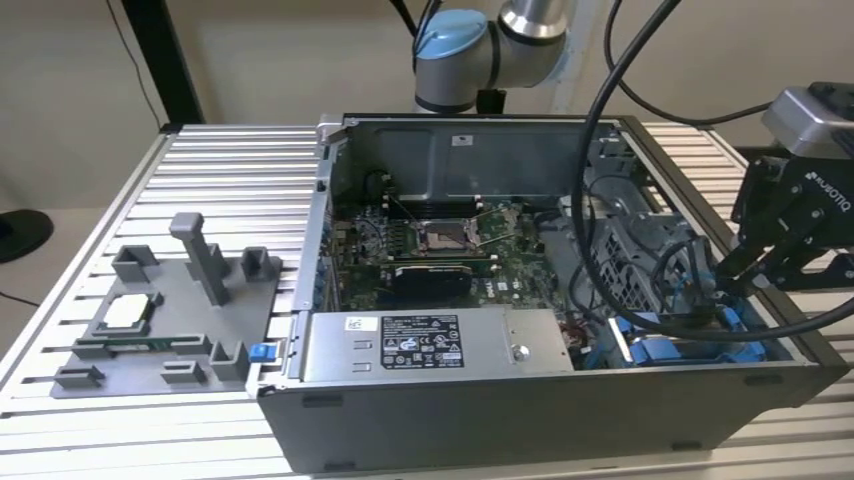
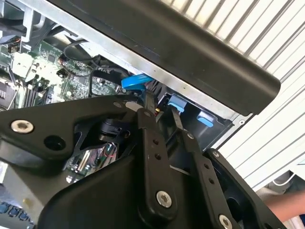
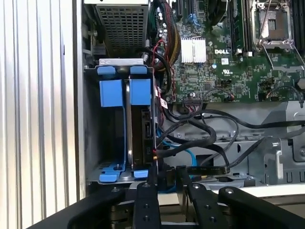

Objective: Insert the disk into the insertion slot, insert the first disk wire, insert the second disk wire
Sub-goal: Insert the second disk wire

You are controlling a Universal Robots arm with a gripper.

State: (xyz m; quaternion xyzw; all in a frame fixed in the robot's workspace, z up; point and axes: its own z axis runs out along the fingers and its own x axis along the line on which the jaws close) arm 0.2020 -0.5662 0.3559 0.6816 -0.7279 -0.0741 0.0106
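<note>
The disk point(image 3: 143, 129) stands edge-on in its blue carrier frame, seated in the grey insertion slot point(image 3: 90, 129) at the corner of the open computer case point(image 1: 534, 420). My gripper point(image 3: 167, 177) sits right at the disk's connector end. Its two black fingers point(image 3: 152, 177) are open beside a small black wire connector point(image 3: 167, 171). A thick black wire bundle point(image 3: 200, 140) and a blue wire point(image 3: 189, 157) run to that same end. In the exterior view my gripper point(image 1: 714, 300) reaches down into the case beside the blue carriers point(image 1: 661, 350). The second wrist view shows the gripper point(image 2: 162, 109) by blue clips point(image 2: 176, 101).
A second blue carrier point(image 3: 110, 93) stands in the neighbouring bay. The grey power supply box point(image 1: 427, 345) and the motherboard point(image 1: 441, 240) fill the case. Loose black cables point(image 1: 627, 250) hang over its right side. A grey parts fixture point(image 1: 147, 320) lies on the slatted table at the exterior view's left.
</note>
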